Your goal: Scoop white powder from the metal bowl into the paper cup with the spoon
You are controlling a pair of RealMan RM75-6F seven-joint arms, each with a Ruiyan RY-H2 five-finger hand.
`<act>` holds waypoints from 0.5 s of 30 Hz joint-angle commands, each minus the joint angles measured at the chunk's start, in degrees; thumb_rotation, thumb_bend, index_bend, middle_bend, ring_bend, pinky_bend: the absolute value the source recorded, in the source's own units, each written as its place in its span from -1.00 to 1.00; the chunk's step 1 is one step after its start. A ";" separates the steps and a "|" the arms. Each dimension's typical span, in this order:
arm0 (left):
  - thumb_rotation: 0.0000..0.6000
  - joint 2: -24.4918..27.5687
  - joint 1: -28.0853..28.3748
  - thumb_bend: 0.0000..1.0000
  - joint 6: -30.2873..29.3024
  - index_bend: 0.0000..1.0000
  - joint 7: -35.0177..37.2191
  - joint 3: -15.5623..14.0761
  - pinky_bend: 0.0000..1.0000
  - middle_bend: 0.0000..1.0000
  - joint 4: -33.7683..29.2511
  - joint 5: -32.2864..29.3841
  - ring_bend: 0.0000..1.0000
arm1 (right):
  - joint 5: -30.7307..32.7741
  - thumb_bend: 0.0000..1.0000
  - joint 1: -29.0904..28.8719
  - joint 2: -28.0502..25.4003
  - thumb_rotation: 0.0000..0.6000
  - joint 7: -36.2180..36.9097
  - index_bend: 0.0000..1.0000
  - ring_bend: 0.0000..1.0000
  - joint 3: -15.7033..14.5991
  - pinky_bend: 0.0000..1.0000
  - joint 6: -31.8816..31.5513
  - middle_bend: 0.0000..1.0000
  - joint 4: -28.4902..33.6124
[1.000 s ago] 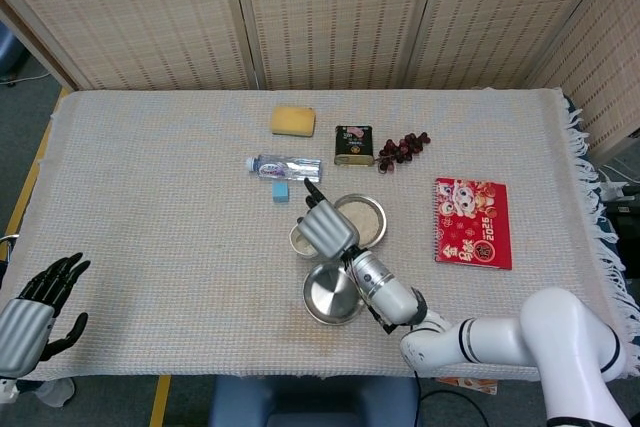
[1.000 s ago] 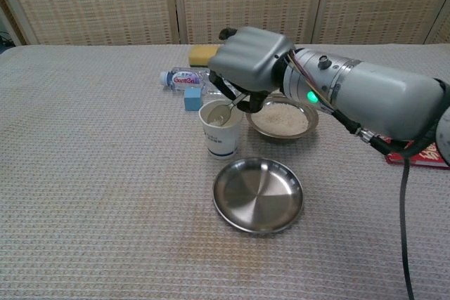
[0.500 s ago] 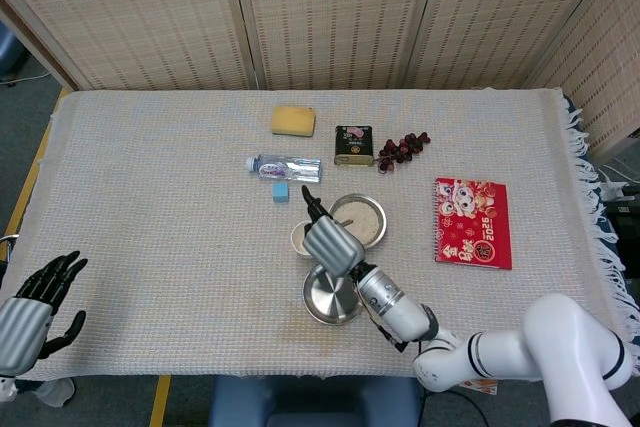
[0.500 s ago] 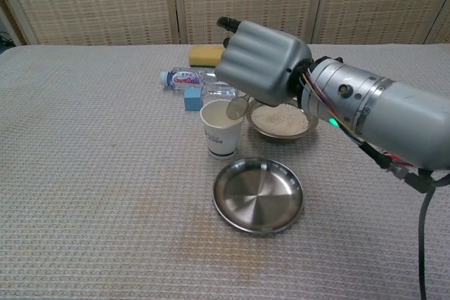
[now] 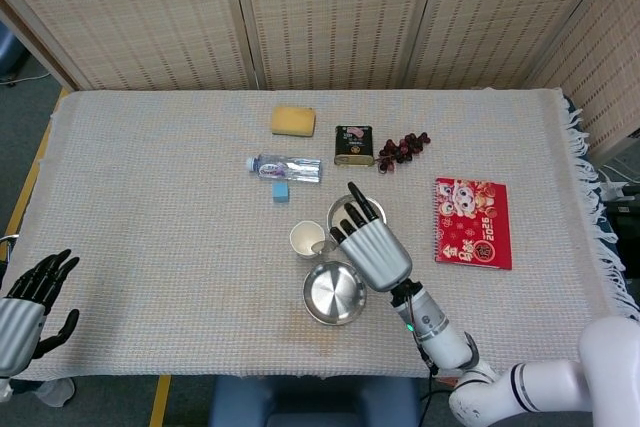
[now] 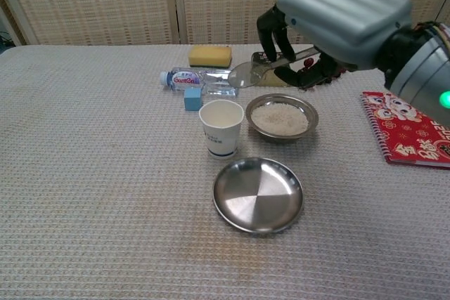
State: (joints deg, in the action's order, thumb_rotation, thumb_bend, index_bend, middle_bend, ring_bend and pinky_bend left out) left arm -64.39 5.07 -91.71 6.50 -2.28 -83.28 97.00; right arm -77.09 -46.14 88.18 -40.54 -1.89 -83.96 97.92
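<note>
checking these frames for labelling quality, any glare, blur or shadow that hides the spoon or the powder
Chest view: the empty round steel dish shows bright wedge-shaped glare; the clear plastic spoon is sharp in the grey right hand; powder in the metal bowl reads clearly under even light. Head view: that hand covers most of the bowl and spoon; shadows are soft.

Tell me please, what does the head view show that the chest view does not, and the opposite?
Only the head view shows the left hand, open at the table's near left corner; it also shows the tin and the grapes whole. The chest view shows more clearly the spoon the right hand holds, and the white powder in the metal bowl. Both show the paper cup, the empty steel plate, the bottle, the sponge and the red notebook.
</note>
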 commanded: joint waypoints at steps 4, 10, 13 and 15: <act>1.00 -0.78 0.26 -0.11 0.34 -1.00 -2.23 -0.02 -0.62 -1.00 -0.70 0.69 -0.89 | -1.46 -0.32 5.90 -2.34 1.00 14.64 0.94 -0.49 -2.43 -0.95 5.07 0.23 0.50; 1.00 -0.49 0.24 -0.11 -0.50 -1.00 -1.13 -0.51 -0.62 -1.00 -0.87 2.15 -0.89 | -2.80 -0.32 7.48 3.68 1.00 17.29 0.94 -0.49 -2.08 -0.95 8.27 0.23 -7.64; 1.00 -0.10 0.27 -0.11 -0.37 -1.00 0.29 -0.51 -0.61 -1.00 -0.60 1.81 -0.88 | -3.75 -0.32 8.22 6.65 1.00 17.04 0.94 -0.49 -2.14 -0.95 8.95 0.23 -11.34; 1.00 0.48 0.13 -0.11 0.04 -1.00 1.21 -0.73 -0.59 -1.00 -0.88 1.28 -0.88 | -4.62 -0.32 8.84 8.90 1.00 16.71 0.94 -0.49 -2.27 -0.95 9.27 0.23 -14.31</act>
State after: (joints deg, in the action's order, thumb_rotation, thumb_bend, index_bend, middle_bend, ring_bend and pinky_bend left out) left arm -64.22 5.27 -91.88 7.33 -2.89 -84.06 98.56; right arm -80.44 -38.36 94.35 -23.83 -4.02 -75.57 86.74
